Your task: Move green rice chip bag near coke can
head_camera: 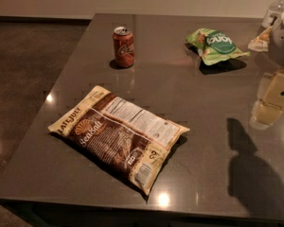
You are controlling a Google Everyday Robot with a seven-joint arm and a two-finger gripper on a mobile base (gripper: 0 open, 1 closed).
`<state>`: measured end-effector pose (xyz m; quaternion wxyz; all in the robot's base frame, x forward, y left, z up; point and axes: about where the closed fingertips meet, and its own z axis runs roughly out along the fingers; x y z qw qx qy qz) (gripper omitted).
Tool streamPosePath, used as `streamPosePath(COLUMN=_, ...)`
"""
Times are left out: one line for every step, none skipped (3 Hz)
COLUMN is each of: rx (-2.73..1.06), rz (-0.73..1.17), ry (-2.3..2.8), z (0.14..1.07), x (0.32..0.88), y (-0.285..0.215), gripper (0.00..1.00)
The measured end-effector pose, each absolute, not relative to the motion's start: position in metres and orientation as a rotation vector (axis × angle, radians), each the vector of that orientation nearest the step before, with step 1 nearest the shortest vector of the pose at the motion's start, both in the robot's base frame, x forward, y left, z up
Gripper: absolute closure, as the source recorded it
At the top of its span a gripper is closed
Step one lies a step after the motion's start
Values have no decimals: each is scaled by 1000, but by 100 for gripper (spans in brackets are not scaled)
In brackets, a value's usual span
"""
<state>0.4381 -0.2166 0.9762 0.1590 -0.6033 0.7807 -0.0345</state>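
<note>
The crinkled light-green rice chip bag with the dark green oval logo [217, 45] lies at the far right of the glossy dark grey tabletop [194, 98]. It's well apart from the small red-brown coke can with the silver top [123, 47], upright left of centre. The cream-coloured gripper [272, 103] hangs at the right edge of view, nearer than the bag and not touching it. Spread or pressed together? I cannot tell.

The step in hand, I judge, is the reach. Come over the bag's middle, pinch a crumpled ridge, lift clear, then carry left and set down beside the can without knocking it. The big brown-and-yellow Late July bag [118, 136] lies in the foreground, out of that path.

The arm is cut off by the frame. A clear bottle-like shape [276, 9] and a pale packet [260, 41] behind are hard to make out.
</note>
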Motion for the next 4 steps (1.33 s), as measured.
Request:
streamPosePath(rx=-1727, rz=-97, ry=2227, z=979, x=442, y=-216, gripper=0)
streamPosePath(rx=-1669, rz=-93, ry=2244, z=979, x=472, y=-219, gripper=0)
streamPosePath(rx=-1544, rz=-93, ry=2281, z=975, x=519, y=-222, gripper=0)
streamPosePath(rx=-1404, rz=-107, ry=2339, z=964, x=565, y=-230, gripper=0)
